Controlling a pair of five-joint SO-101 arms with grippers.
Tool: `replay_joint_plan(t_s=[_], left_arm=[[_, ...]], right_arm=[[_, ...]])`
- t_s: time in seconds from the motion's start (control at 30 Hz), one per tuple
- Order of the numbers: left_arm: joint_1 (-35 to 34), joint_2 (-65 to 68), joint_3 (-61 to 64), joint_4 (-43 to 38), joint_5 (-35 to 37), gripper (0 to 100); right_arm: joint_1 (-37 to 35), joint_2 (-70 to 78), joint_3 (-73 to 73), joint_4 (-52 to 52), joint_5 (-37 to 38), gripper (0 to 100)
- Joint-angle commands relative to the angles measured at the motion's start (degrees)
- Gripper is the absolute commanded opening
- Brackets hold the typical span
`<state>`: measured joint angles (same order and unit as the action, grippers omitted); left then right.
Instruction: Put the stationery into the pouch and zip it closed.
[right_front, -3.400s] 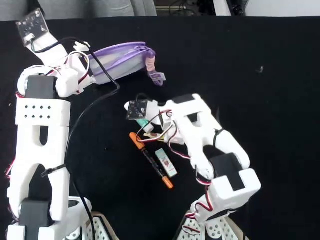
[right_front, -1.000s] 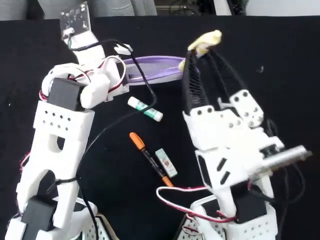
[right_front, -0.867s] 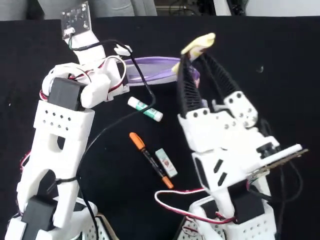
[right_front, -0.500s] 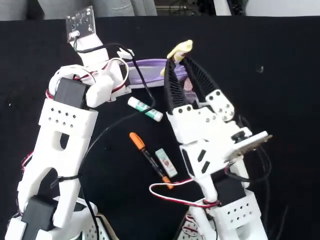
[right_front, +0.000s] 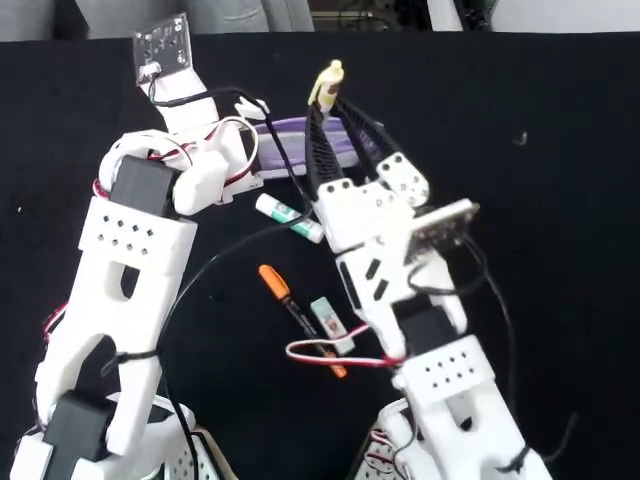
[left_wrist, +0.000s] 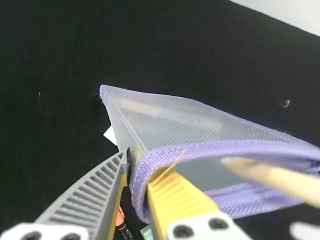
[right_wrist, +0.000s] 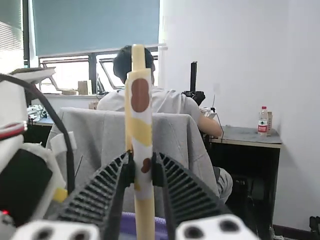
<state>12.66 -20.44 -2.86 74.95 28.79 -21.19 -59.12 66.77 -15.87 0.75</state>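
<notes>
**A:** What did your right fingers (right_wrist: 124, 172) have?

**B:** They were pressed tight on a spotted yellow pen (right_wrist: 140, 100). Its end stuck out past the tips, over the purple pouch (left_wrist: 200, 125).

**A:** And the left?

**B:** My left fingers (left_wrist: 119, 170) pinched the pouch's purple rim at one end, almost closed on it. They held the pouch up above the far side of the black table (right_front: 560, 200).

**A:** The rest?

**B:** I saw a glue stick (right_front: 290, 217), an orange marker (right_front: 300, 320) and a small rectangular piece (right_front: 330, 322) on the table, outside the pouch.

Purple-trimmed clear pouch (left_wrist: 175, 120), cream pen (right_wrist: 140, 100) with brown spots, orange marker (right_front: 298, 318)
</notes>
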Motion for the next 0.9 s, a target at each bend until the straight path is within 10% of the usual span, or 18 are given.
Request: replay_joint_plan(t_s=[0.0,0.37,0.87], left_arm=[[-0.8,-0.2,-0.7,-1.5,0.5,3],[-0.9,2.1,-1.1,-1.5,0.5,3],[-2.8,1.8,-1.2,-1.6,0.5,3]], right_arm=[[-0.4,3.7,-0.2,-4.0,0.4,1.5],[-0.3,5.2,-0.7,-4.0,0.7,24.8],[-0.8,-0.6,-0.6,-1.4,0.3,22.3]])
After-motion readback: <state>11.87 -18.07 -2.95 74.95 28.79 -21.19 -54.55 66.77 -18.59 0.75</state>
